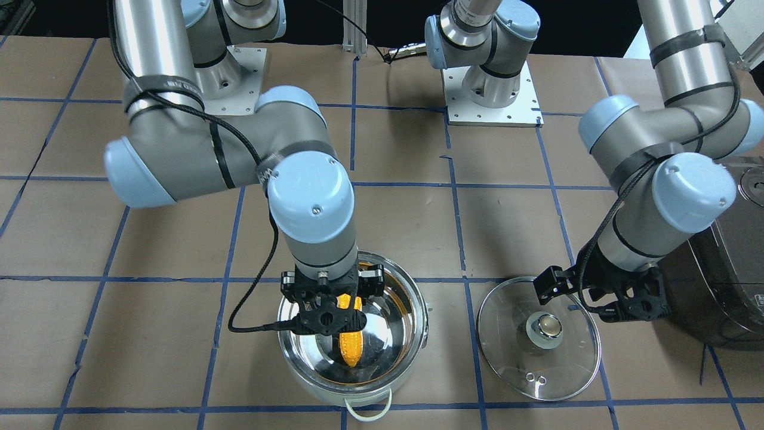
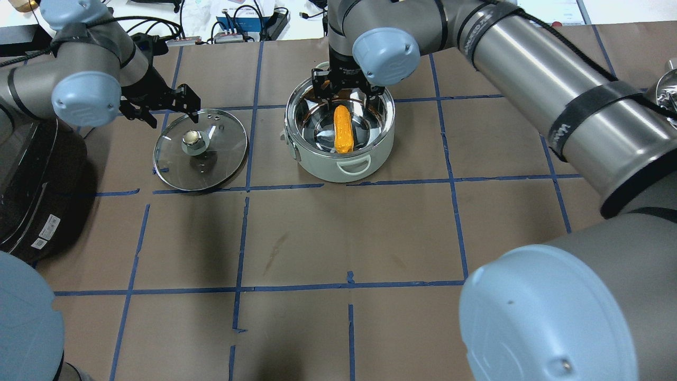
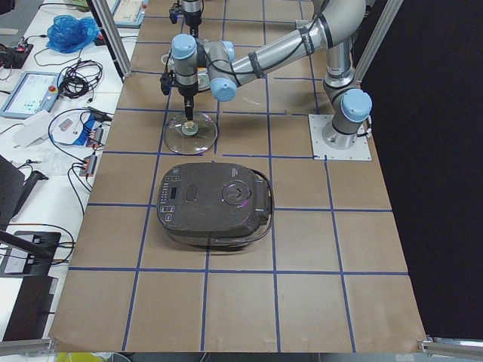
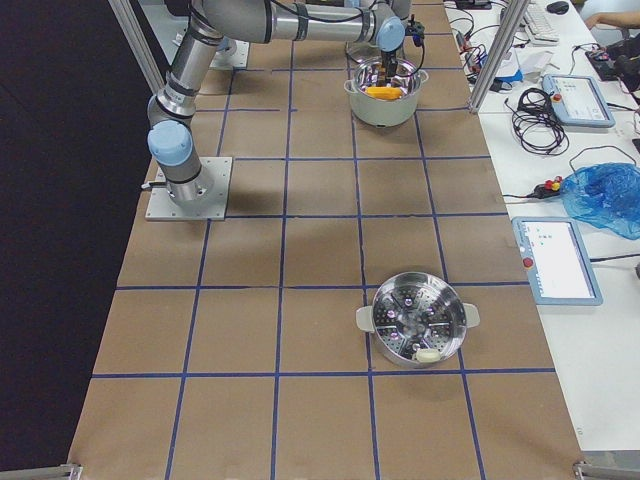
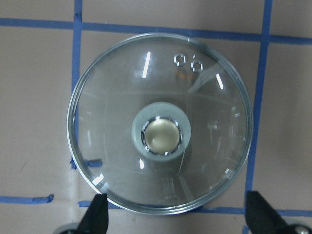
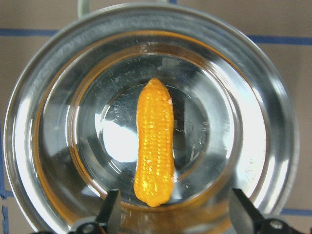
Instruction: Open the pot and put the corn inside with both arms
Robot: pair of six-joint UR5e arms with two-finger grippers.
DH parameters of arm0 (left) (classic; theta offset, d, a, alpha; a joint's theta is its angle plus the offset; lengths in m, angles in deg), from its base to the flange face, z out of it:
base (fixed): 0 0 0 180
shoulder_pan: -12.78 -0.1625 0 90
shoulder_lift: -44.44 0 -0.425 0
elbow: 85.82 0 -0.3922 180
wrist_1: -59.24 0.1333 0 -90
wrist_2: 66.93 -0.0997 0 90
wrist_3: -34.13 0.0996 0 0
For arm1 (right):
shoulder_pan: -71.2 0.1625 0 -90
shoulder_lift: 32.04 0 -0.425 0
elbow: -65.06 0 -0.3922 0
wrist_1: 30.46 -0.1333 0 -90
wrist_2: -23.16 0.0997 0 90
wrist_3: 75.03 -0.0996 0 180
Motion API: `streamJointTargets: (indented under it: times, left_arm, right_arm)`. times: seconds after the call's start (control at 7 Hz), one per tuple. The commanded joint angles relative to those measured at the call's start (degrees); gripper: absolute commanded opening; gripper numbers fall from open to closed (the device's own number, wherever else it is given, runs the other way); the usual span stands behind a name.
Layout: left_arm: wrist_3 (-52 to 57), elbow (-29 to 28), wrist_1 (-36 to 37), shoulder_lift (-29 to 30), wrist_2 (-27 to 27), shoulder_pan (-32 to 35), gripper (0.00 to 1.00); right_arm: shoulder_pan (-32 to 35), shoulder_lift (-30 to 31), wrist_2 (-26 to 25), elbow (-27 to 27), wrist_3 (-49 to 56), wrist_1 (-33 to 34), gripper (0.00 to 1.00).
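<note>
The steel pot (image 2: 341, 164) stands open on the table, also in the front view (image 1: 412, 310). The yellow-orange corn (image 2: 342, 129) lies flat on the pot's bottom (image 6: 155, 146), touching no finger. My right gripper (image 2: 344, 87) hangs open and empty over the pot's far rim, its fingertips (image 6: 109, 209) spread on either side of the corn's end. The glass lid (image 2: 222, 153) with its steel knob (image 5: 162, 135) lies flat on the table left of the pot. My left gripper (image 2: 158, 103) hovers open and empty above the lid's far edge (image 1: 597, 292).
A dark grey rice cooker (image 2: 37, 174) (image 1: 722, 286) stands close to my left arm, beside the lid. A second steel pot with a steamer insert (image 4: 412, 328) stands far to my right. Blue tape lines grid the brown table.
</note>
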Motion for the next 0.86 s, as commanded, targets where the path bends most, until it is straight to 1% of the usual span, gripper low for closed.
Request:
streamJointTargets:
  times: [0.0, 0.14, 0.29, 0.43, 0.57, 0.71]
  left_arm:
    - [0.2, -4.8, -17.0, -8.3, -1.1, 0.0, 1.0]
    - [0.1, -5.1, -19.6, -10.6, -1.2, 1.0, 1.0]
    - [0.1, -5.2, -22.5, -12.9, -1.2, 1.8, 1.0]
    - [0.1, -5.2, -23.6, -15.1, -0.7, 3.2, 1.0]
    - [0.0, -5.2, -23.6, -15.3, -0.2, 5.1, 1.0]
    - [0.0, -5.1, -23.5, -15.1, -0.2, 6.2, 1.0]
  right_arm:
    - [-5.2, 10.4, 0.3, -1.3, 3.2, -16.2, 0.82]
    - [-8.1, 14.9, -0.5, -3.5, 9.1, -19.6, 0.82]
    - [-11.0, 19.7, -0.5, -8.1, 13.0, -19.8, 0.82]
    - [-12.1, 23.9, -0.6, -13.2, 14.5, -18.9, 0.83]
    - [-12.3, 26.2, -0.8, -15.1, 14.5, -19.1, 0.86]
    - [-12.2, 26.5, -1.5, -15.6, 14.5, -19.2, 0.9]
